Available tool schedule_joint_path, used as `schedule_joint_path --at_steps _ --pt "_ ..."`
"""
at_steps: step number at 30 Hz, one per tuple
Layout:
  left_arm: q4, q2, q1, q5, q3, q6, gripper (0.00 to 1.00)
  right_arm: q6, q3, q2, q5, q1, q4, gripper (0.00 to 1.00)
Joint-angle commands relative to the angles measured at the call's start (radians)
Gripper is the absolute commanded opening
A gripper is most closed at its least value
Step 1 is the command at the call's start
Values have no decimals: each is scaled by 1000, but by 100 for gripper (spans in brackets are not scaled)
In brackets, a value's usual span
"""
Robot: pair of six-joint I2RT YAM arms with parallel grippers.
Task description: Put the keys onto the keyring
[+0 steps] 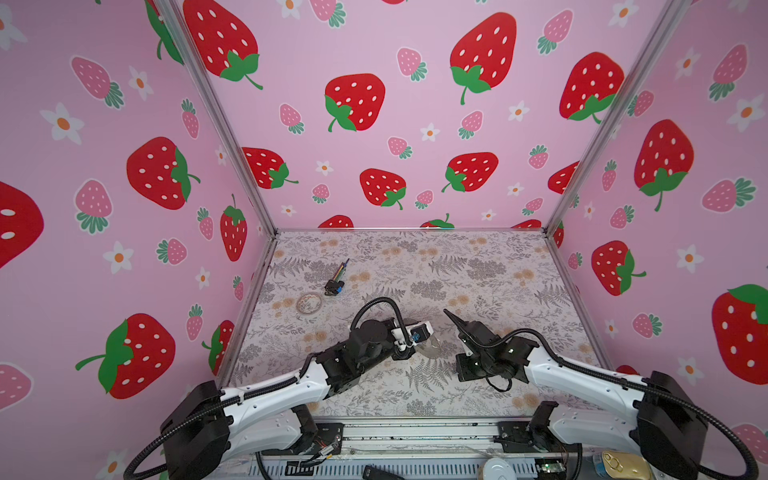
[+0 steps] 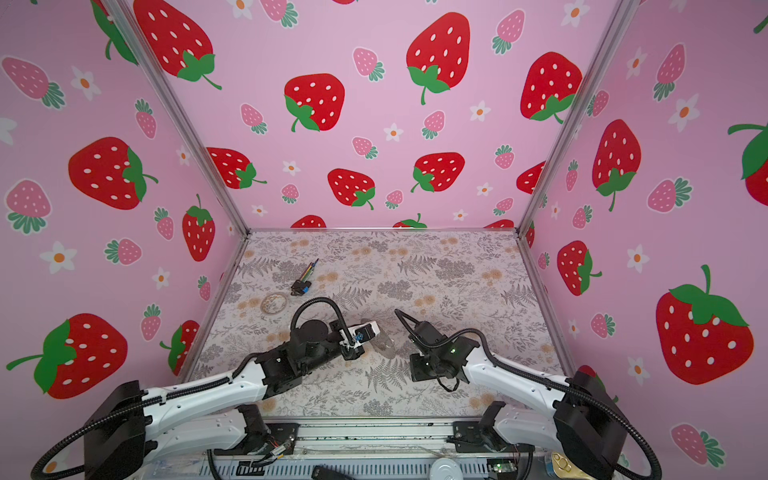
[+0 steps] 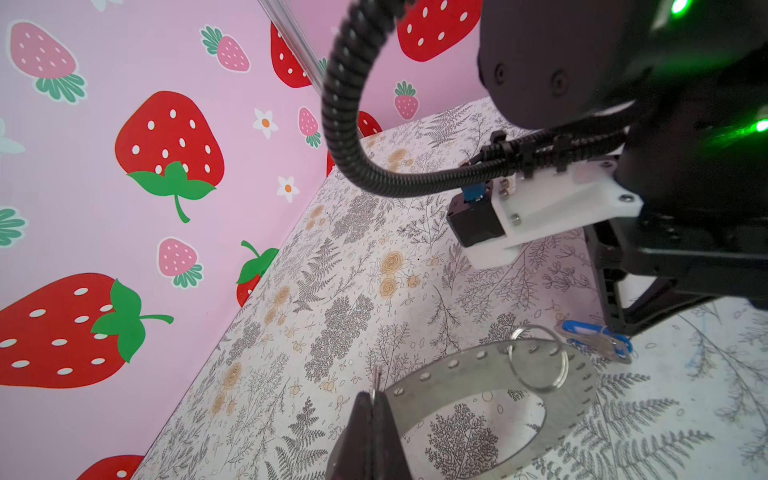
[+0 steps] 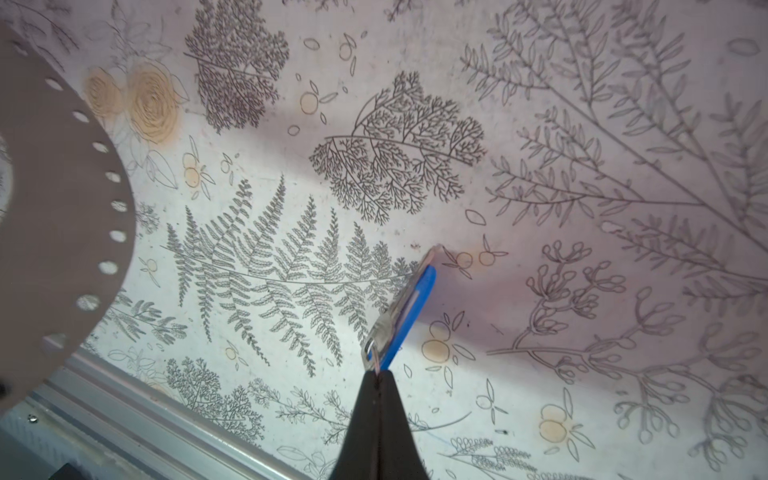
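The keyring (image 3: pixel 478 365), a flat grey metal ring with small holes round its rim, is held tilted above the table. My left gripper (image 3: pixel 376 395) is shut on its rim. A small wire ring (image 3: pixel 540 361) sits at the keyring's far rim. The keys (image 4: pixel 409 307), a blue tag with a small silver key, stick out of my right gripper (image 4: pixel 377 374), which is shut on their near end. They hang a short way from the keyring (image 4: pixel 62 208) without touching it. In both top views the keyring (image 1: pixel 434 349) shows beside the left wrist, and the right gripper (image 1: pixel 445 311) points mostly down at the table beyond it.
A black-and-blue plug with coloured wires (image 1: pixel 334 286) and a pale see-through hoop (image 1: pixel 309 302) lie on the floral table at the back left. Pink strawberry walls close in three sides. A metal rail (image 4: pixel 137 419) runs along the front edge.
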Motion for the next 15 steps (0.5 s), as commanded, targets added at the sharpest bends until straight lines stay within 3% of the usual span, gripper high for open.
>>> schedule_joint_path --at_steps 1,9,15 --pt "8 -1 2 11 50 2 0 -12 -6 4 -4 -1 -29 0" --pt "8 -24 5 -17 47 33 0 -149 159 71 123 -68 62 0" --pt "25 -71 13 -51 30 69 0 -319 225 164 221 -163 310 0"
